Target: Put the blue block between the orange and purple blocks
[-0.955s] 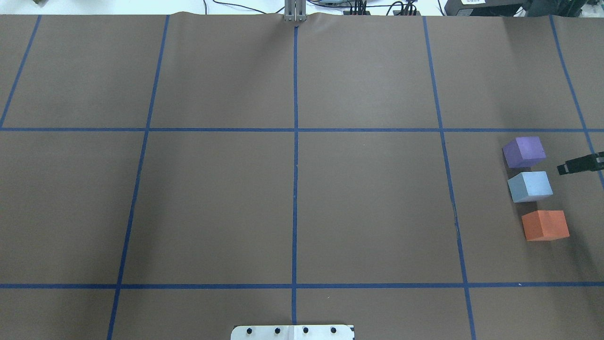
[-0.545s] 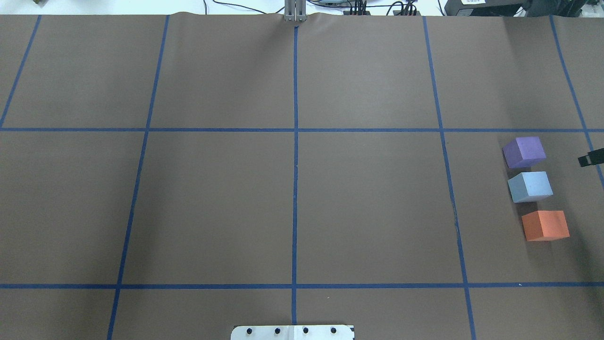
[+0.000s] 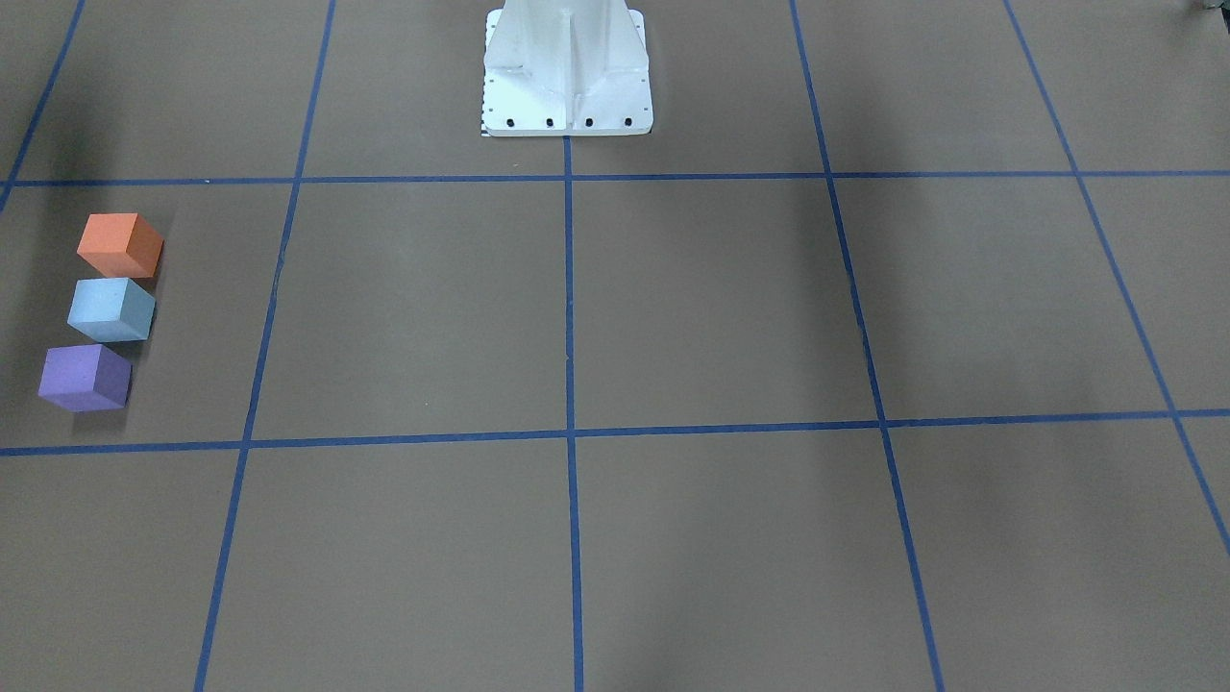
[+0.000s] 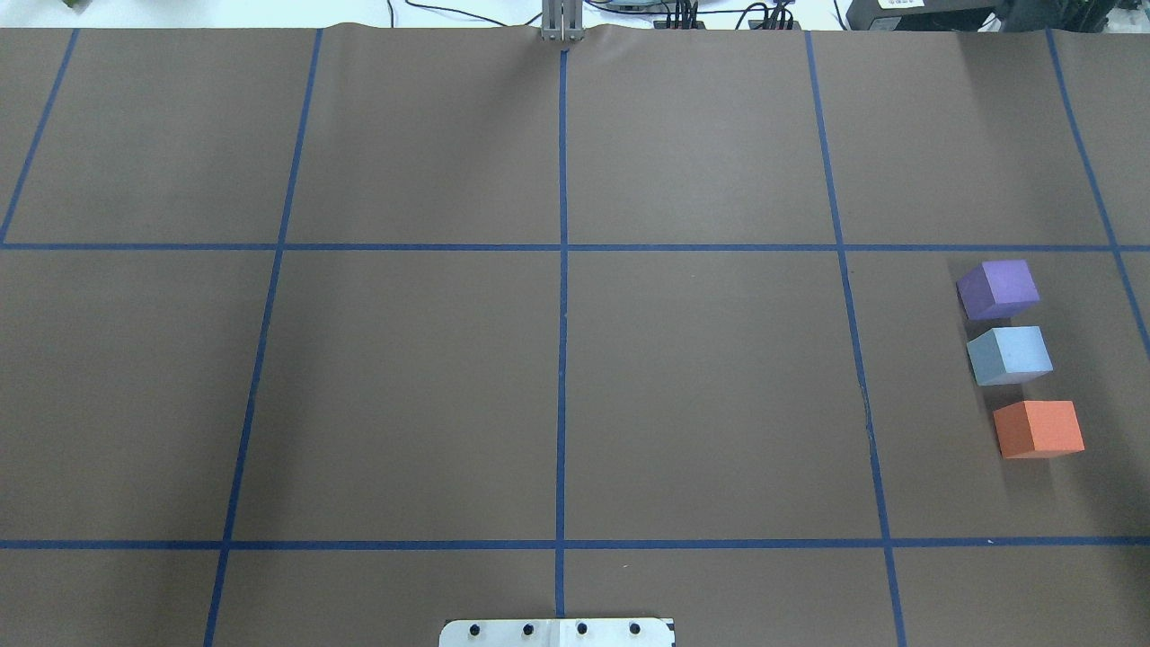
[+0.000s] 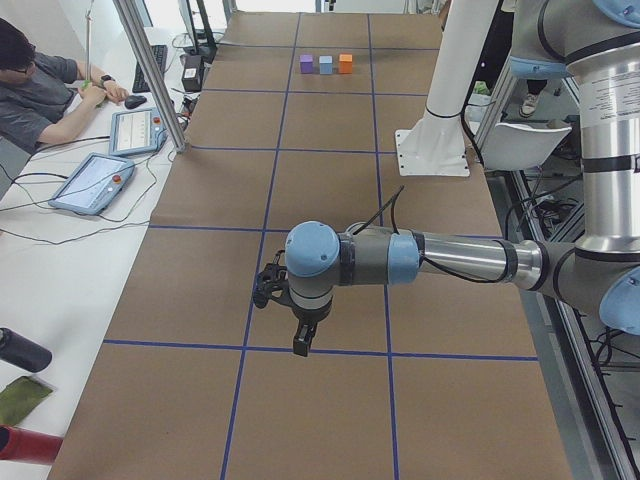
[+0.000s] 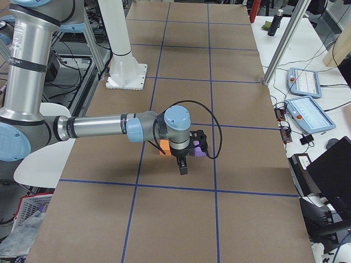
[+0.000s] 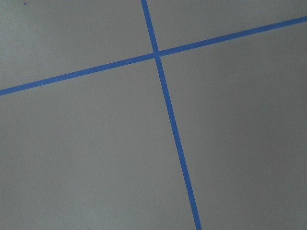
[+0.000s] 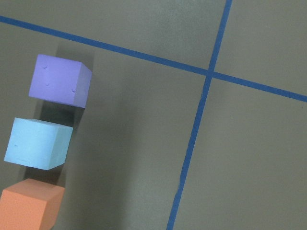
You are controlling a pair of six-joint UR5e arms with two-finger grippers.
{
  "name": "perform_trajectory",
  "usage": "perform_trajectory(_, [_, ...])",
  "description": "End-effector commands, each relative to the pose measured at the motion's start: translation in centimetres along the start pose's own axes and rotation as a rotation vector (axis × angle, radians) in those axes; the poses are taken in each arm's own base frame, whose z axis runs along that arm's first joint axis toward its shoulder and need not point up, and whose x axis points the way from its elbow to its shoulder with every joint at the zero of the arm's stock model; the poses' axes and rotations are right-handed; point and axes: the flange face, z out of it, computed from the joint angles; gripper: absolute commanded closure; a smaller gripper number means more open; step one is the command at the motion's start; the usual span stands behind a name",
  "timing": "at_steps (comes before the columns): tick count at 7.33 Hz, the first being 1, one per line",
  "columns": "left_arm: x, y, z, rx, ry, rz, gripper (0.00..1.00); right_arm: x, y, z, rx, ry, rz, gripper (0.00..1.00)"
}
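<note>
The light blue block (image 4: 1010, 355) sits on the brown table between the purple block (image 4: 999, 289) and the orange block (image 4: 1039, 429), in a short column at the right. The right wrist view shows the same row: purple (image 8: 60, 80), blue (image 8: 37, 143), orange (image 8: 29, 203). My right gripper (image 6: 182, 167) shows only in the exterior right view, above the table beside the blocks; I cannot tell if it is open. My left gripper (image 5: 300, 340) shows only in the exterior left view, far from the blocks; I cannot tell its state.
Blue tape lines (image 4: 562, 270) divide the table into squares. The white robot base (image 3: 567, 77) stands at the table's middle edge. An operator (image 5: 40, 90) and tablets (image 5: 95, 180) are at a side bench across the table.
The right gripper tip has drawn back off the right edge of the overhead view. The three blocks have not moved.
</note>
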Motion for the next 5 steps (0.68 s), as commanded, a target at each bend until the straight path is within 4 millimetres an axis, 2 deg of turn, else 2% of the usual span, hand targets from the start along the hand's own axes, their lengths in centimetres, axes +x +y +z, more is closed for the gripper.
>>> perform_trajectory(1, [0.02, -0.06, -0.04, 0.002, 0.0, 0.006, 0.0, 0.14, 0.22, 0.11, -0.004, -0.001, 0.008, 0.0])
perform_trajectory(5, [0.32, -0.15, -0.36, 0.01, -0.005, 0.019, 0.0, 0.25, 0.13, 0.2, -0.005, 0.0, 0.012, 0.0])
